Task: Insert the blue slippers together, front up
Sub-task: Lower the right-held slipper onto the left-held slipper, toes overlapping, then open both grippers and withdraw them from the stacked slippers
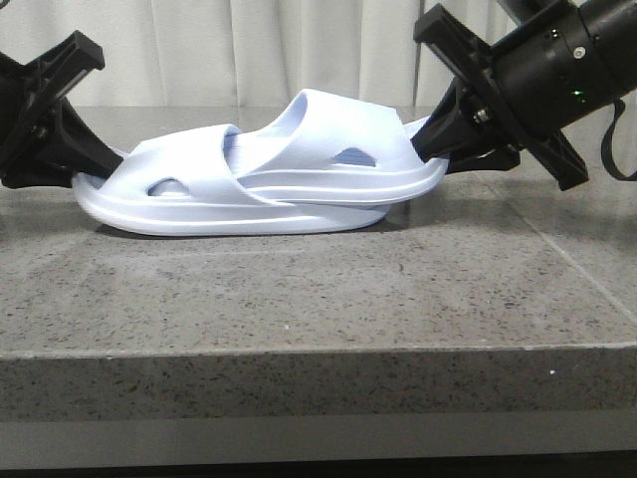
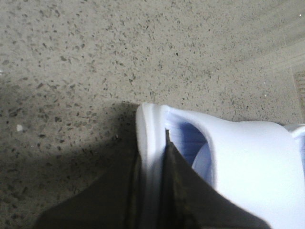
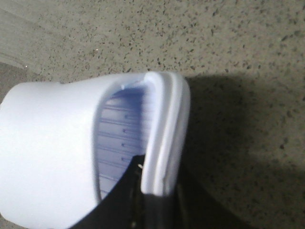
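Note:
Two pale lavender-blue slippers lie nested on the stone table [image 1: 299,299]. The lower slipper [image 1: 189,194] rests on the table with its strap at the left. The upper slipper [image 1: 338,149] sits tilted in it, its right end raised. My left gripper [image 1: 85,177] is shut on the lower slipper's left rim, seen in the left wrist view [image 2: 151,157]. My right gripper [image 1: 438,149] is shut on the upper slipper's right rim, seen in the right wrist view [image 3: 159,176]. Both slippers' soles face down.
The grey speckled stone table has its front edge [image 1: 318,349] close to the camera. A pale curtain [image 1: 249,50] hangs behind. A seam [image 1: 567,259] runs across the table at the right.

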Robot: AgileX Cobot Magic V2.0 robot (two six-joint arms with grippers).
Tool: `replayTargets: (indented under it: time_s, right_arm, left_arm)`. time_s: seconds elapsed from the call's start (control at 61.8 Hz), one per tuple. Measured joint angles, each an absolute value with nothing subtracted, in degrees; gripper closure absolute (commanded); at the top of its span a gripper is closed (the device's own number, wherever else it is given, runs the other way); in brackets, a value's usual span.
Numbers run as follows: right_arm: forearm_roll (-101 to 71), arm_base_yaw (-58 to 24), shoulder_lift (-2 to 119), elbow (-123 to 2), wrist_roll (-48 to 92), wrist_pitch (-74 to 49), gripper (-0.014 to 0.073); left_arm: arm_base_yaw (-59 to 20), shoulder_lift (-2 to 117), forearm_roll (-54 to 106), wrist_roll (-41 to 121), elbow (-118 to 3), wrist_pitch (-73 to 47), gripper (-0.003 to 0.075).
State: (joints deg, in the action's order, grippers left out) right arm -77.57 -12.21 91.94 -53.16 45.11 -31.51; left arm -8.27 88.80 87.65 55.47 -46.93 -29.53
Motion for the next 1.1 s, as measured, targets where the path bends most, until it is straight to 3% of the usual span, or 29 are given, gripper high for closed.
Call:
replayTargets:
  time_s: [0.162, 0.388, 0.566, 0.712, 1.1]
  right_arm:
    - [-77.7, -12.3, 91.9, -53.2, 45.1, -31.4, 0.0599]
    - [-77.7, -12.1, 92.0, -53.2, 45.1, -31.7, 0.0279]
    - [-77.4, -9.5, 92.2, -53.2, 45.2, -35.8, 0.0127]
    - [-75.8, -5.1, 92.2, -53.2, 45.3, -40.9, 0.0071]
    - [-72.4, 11.4, 86.6, -53.1, 47.3, -50.3, 0.0069]
  left_arm:
    - [-8.3, 88.8, 87.7, 55.5, -46.9, -29.5, 0.0741]
    - [-8.3, 88.8, 87.7, 55.5, -46.9, -29.5, 0.0741]
    - [-8.3, 88.8, 87.9, 55.5, -46.9, -30.1, 0.0741]
    - [-8.3, 88.8, 87.9, 55.5, -46.9, -32.0, 0.0741]
    - [-8.6, 88.8, 87.9, 55.5, -46.9, -33.9, 0.0741]
